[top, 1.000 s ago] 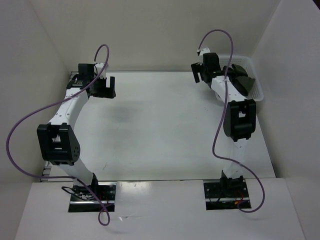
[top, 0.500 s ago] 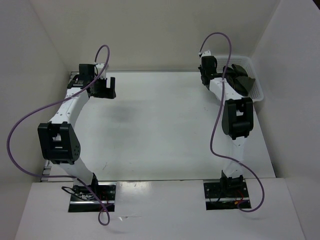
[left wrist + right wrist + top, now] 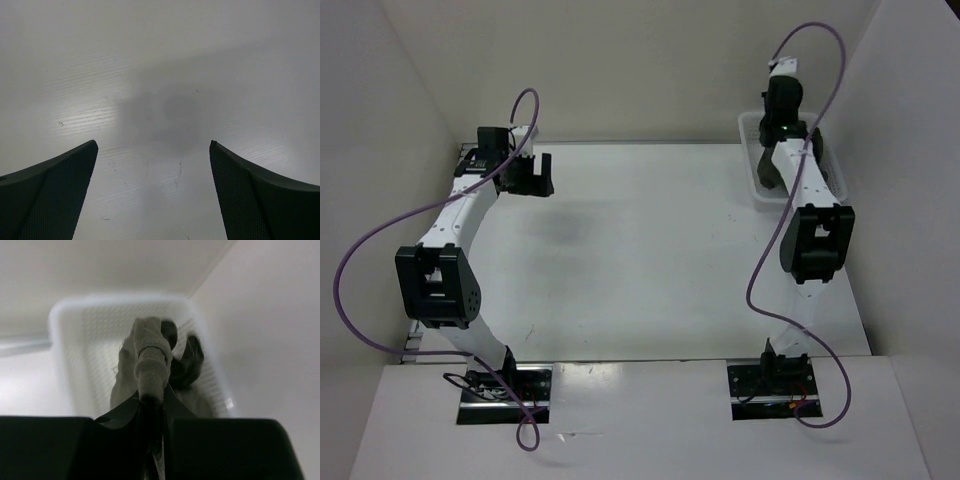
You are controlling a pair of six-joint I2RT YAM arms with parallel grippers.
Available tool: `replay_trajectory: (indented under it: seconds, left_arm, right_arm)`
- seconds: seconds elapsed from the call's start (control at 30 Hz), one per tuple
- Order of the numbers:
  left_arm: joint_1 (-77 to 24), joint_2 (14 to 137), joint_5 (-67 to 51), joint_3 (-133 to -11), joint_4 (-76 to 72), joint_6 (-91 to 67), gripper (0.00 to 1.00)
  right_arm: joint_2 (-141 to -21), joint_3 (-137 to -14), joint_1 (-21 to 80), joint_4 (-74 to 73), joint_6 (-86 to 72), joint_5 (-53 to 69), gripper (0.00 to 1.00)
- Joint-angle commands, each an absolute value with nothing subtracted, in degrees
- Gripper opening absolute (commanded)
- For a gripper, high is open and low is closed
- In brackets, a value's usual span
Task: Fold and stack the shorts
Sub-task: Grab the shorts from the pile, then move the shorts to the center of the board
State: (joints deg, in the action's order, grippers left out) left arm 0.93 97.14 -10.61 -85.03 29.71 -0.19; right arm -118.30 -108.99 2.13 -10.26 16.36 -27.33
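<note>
Nearest the arm bases, at the bottom of the top view, the white tabletop (image 3: pixel 640 270) carries no cloth. Nothing has been folded and no stack has been started.

Farther in, at the upper left of that view, the left end effector (image 3: pixel 152 145) hovers over the tabletop with its two dark fingers spread wide and nothing between them. Its wrist view shows only bare surface and a soft shadow.

Farthest off, in the upper right corner of the top view, the right arm reaches over the white plastic mesh basket (image 3: pixel 752 160), which sits by the back wall. From above, the arm hides most of what the basket holds. In the right wrist view, the right end effector (image 3: pixel 151 407) is clamped on a bunched roll of the dark olive-green soft cloth shorts (image 3: pixel 149 360). The fabric juts out past the fingertips at the centre of the frame, and more crumpled cloth lies inside the basket beyond it. How much of the garment has left the basket floor cannot be told.

The task looks to be at its very beginning, with the shorts gripped but not yet out of the basket. Carrying them to the open tabletop, spreading them flat, folding and stacking all remain, and the idle left arm will probably be needed for the spreading.
</note>
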Motion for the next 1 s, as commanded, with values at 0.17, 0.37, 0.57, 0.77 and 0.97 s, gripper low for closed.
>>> replay_trajectory:
  seconds: [0.17, 0.37, 0.57, 0.77, 0.97]
  left_arm:
    - [0.35, 96.42, -14.06, -88.68, 29.27, 0.0, 0.99]
    - [-0.7, 95.89, -15.29, -90.52, 29.27, 0.0, 0.99]
    - [-0.7, 93.61, -17.92, -91.05, 30.84, 0.0, 0.99]
    - [-0.7, 88.08, -9.53, -88.17, 30.24, 0.0, 0.99]
    - [0.7, 80.96, 2.72, -82.45, 27.51, 0.0, 0.99]
  right_arm:
    - [-104.94, -127.5, -1.32, -3.87, 17.58, -23.48, 0.0]
    - [-104.33, -149.22, 2.43, -13.36, 14.23, -10.57, 0.0]
    - [-101.87, -154.94, 21.05, -20.27, 21.97, -1.25, 0.0]
    - [-104.59, -160.49, 26.1, -27.59, 13.55, 12.38, 0.0]
    - [-102.93, -144.91, 26.1, -29.53, 10.11, 13.89, 0.0]
